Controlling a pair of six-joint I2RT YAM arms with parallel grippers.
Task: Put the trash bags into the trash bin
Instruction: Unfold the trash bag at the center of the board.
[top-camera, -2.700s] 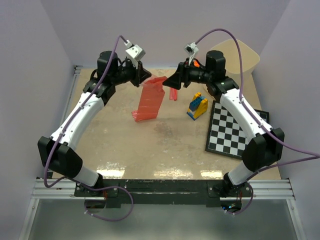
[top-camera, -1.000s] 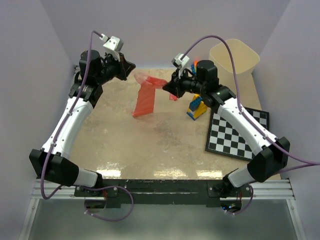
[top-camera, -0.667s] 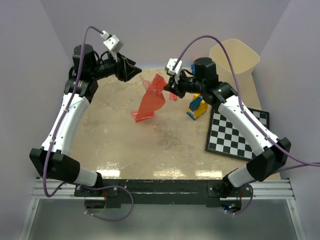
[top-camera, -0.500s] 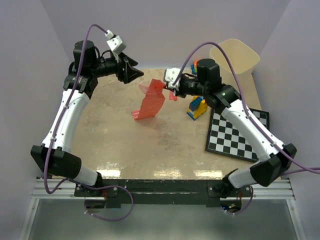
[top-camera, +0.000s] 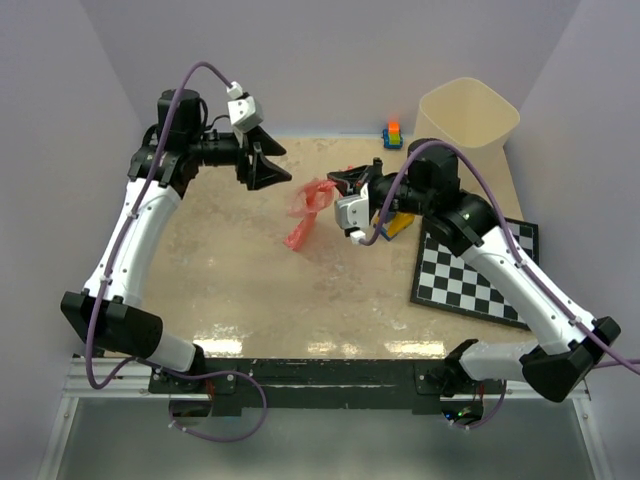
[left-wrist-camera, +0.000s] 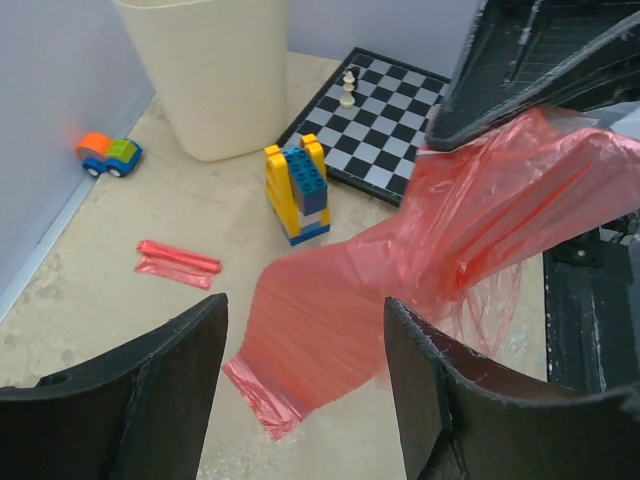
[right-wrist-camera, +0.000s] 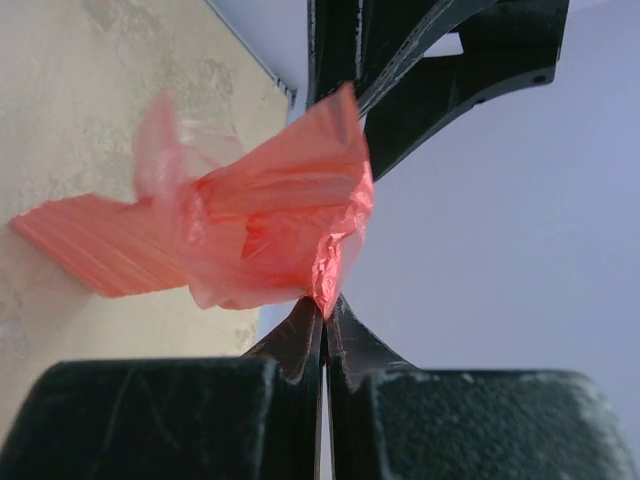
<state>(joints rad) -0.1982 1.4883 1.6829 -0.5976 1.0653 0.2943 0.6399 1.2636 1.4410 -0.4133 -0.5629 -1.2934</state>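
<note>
A crinkly red trash bag (top-camera: 306, 214) hangs over the middle of the table, its lower end near the surface. My right gripper (top-camera: 343, 187) is shut on its upper corner; in the right wrist view the bag (right-wrist-camera: 250, 235) bunches out of the closed fingertips (right-wrist-camera: 323, 306). My left gripper (top-camera: 266, 166) is open to the left of the bag, apart from it. In the left wrist view the bag (left-wrist-camera: 400, 285) lies beyond the spread jaws (left-wrist-camera: 302, 318). A second trash bag, a folded red strip (left-wrist-camera: 178, 263), lies flat on the table. The cream trash bin (top-camera: 467, 112) stands at the back right.
Yellow-and-blue blocks (left-wrist-camera: 297, 192) stand between the strip and a checkerboard (top-camera: 470, 265) that carries a white chess piece (left-wrist-camera: 348, 88). A small toy car (top-camera: 392, 133) sits by the back wall, left of the bin. Walls close in the left, back and right sides.
My left gripper has opened and let go of the bag. The right gripper swung higher and toward the front with the bag, which has crumpled and sagged.
</note>
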